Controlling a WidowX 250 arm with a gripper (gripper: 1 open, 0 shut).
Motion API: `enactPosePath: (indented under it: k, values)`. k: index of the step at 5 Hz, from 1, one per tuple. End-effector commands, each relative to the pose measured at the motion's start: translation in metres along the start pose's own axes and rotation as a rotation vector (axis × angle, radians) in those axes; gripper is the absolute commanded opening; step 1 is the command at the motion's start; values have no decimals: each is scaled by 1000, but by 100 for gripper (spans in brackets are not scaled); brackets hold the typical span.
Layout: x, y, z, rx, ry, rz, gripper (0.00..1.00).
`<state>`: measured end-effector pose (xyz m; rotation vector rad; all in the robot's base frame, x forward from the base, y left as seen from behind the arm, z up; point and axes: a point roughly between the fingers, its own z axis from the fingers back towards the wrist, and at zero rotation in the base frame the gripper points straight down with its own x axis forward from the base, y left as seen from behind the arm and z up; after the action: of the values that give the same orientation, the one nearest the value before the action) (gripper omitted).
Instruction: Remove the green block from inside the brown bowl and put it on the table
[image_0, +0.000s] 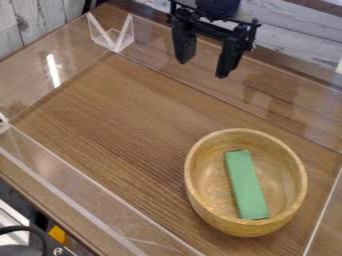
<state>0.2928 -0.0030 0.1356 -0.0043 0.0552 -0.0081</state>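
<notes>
The green block (245, 184) lies flat inside the brown bowl (207, 192), running lengthwise across the bowl's floor. The bowl stands on the table (120, 120) at the front right. My gripper (205, 56) hangs at the back of the table, well above and behind the bowl, pointing down. Its two dark fingers stand apart and nothing is between them.
Clear acrylic walls edge the table: one along the front left (80, 190), one at the back with a folded corner piece (110, 32). The wall's right side (321, 215) rises close beside the bowl.
</notes>
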Motion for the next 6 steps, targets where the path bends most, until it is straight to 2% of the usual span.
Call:
enactPosePath:
  k: [1, 2, 3, 5, 6]
  values:
    - [-1, 11, -4, -11, 16, 38, 100]
    - [-16, -5, 2, -34, 26, 6, 100]
    - [-24, -9, 6, -33, 42, -63, 100]
    - [-37, -3, 21, -53, 67, -2, 100]
    - [-38, -7, 21, -67, 74, 15, 100]
